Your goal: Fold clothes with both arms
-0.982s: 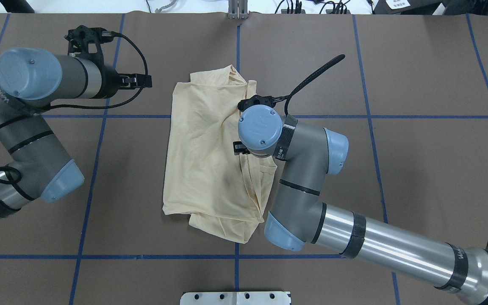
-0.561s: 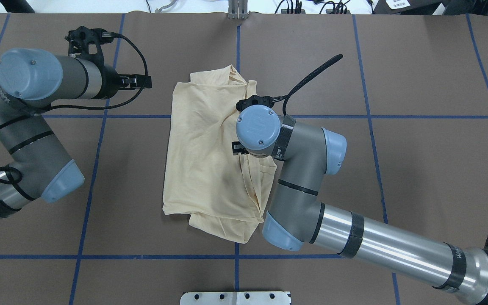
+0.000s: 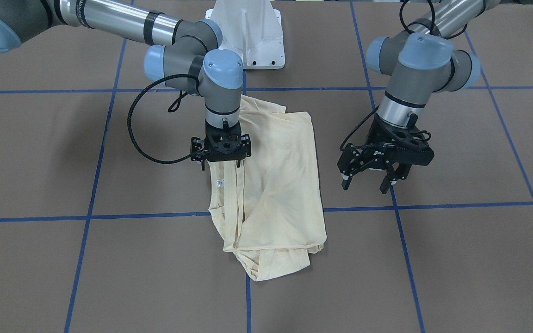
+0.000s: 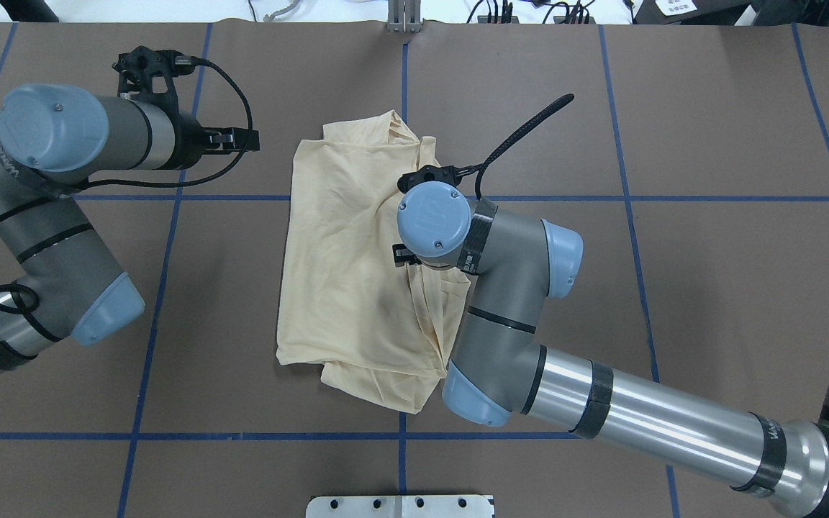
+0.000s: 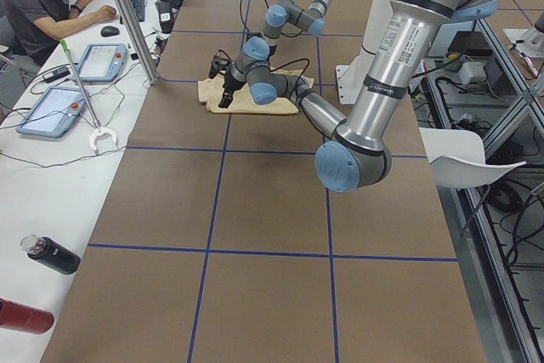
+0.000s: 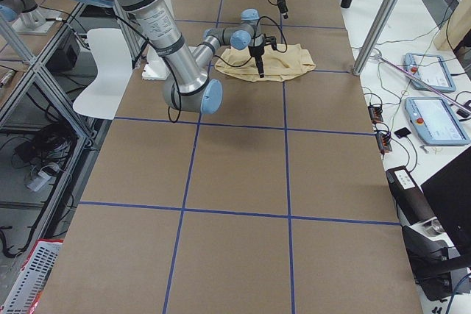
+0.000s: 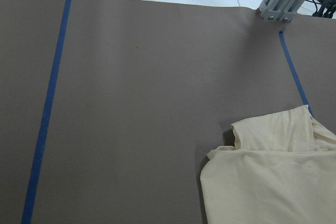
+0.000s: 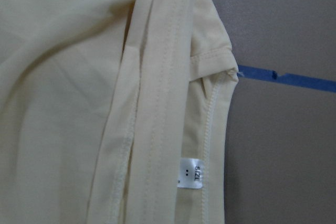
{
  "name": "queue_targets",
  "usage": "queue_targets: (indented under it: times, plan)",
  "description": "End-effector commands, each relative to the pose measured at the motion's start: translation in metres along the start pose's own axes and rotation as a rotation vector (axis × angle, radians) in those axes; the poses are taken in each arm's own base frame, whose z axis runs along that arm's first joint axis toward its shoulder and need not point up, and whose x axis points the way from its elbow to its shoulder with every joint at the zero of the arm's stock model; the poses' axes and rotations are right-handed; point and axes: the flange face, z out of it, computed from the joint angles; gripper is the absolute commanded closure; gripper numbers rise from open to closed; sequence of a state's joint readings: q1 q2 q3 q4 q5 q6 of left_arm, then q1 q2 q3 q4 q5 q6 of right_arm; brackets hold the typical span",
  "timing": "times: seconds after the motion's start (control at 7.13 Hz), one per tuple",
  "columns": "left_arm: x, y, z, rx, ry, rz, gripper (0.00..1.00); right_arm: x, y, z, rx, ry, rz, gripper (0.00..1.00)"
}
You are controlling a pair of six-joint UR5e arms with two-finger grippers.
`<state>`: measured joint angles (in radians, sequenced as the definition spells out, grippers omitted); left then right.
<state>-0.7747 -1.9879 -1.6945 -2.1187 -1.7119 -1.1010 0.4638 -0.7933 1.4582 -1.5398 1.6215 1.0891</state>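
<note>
Mid-surface [image 4: 709, 302] in your overhead view lies one rumpled, folded cream-yellow shirt [image 4: 342, 280]. Your right arm [image 4: 637, 417] reaches in from 4 o'clock, its wrist vertical and the right claw [image 3: 220, 159] pointing straight down at the shirt's 3 o'clock edge; it is open, not pinching. Your left claw [image 3: 364, 187] hovers at 10 o'clock, spread. You have two arms and two claws.

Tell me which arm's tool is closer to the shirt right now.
Right. The right tool hangs directly over the shirt, at its edge by the white neck label. The left tool hangs over bare table beside the shirt, clearly apart from it.
</note>
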Motion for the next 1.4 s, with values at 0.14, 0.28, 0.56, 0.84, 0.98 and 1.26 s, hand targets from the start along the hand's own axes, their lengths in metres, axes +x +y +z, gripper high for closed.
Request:
queue_targets:
  times: [0.14,0.28,0.56,0.84,0.98,1.26]
  plan:
    - [-0.001,0.0,0.001,-0.001,-0.001,0.003,0.0,-0.003,0.005,0.009,-0.012,0.012,-0.007,0.0]
    - [0.0,0.0,0.001,0.0,0.0,0.001,0.0,-0.003,0.005,0.009,-0.014,0.013,-0.007,0.0]
    - [0.0,0.0,0.0,0.0,0.0,-0.002,0.0,0.001,0.005,0.011,-0.017,0.015,-0.018,0.0]
    - [0.002,0.001,0.001,-0.002,0.003,0.0,0.0,0.018,0.002,0.018,-0.021,0.031,-0.036,0.0]
    - [0.003,0.002,0.001,-0.002,0.005,0.001,0.0,0.028,-0.004,0.019,-0.019,0.037,-0.04,0.0]
    - [0.004,0.001,0.001,-0.002,0.005,0.001,0.0,0.048,-0.016,0.02,-0.019,0.047,-0.045,0.0]
